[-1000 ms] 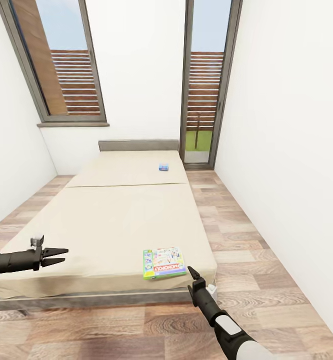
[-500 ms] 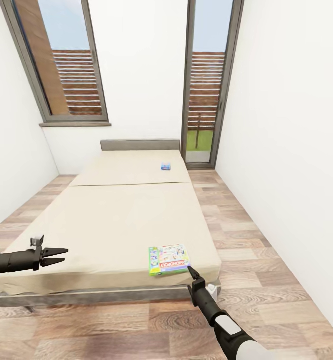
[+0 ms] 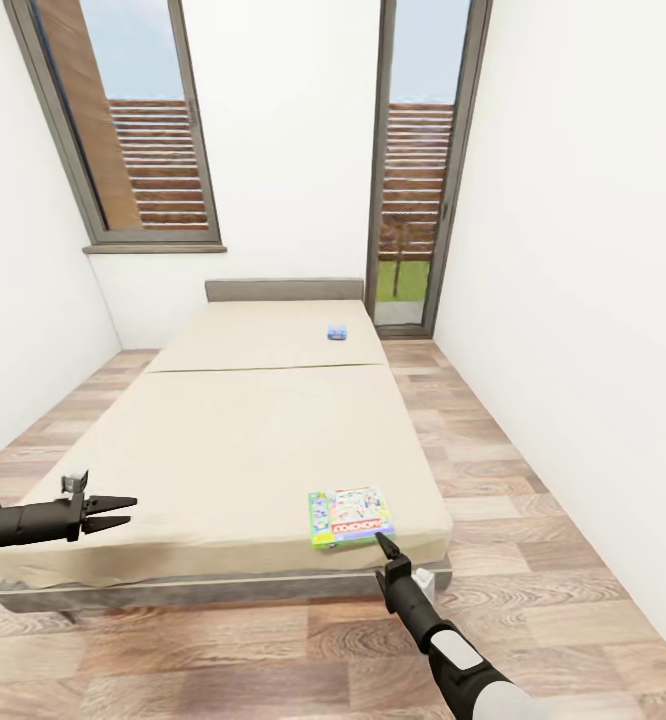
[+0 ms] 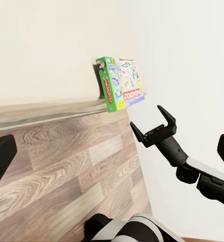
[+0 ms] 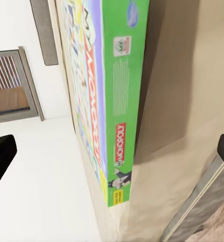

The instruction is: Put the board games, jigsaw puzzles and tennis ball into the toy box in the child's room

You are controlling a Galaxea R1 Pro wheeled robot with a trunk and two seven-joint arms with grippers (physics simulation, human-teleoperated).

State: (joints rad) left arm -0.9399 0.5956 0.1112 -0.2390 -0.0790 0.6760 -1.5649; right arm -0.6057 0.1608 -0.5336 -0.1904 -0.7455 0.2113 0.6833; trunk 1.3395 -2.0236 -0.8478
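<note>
Bed [image 3: 243, 440]: beige mattress on a grey frame, headboard against the far wall. Monopoly board game [image 3: 350, 516]: flat at the mattress's near right corner. Blue board game [image 3: 338, 333]: near the headboard, toward the right edge. Right end effector [image 3: 380, 543]: fingers spread, empty, just beside the Monopoly board game. Left end effector [image 3: 115, 509]: slightly parted, empty, at the near left corner.

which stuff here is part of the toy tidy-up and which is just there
Job:
Monopoly box, at the bed's near corner
small blue game box, near the headboard
right gripper, open beside the Monopoly box

Just there:
windows
glass door
wood floor
</note>
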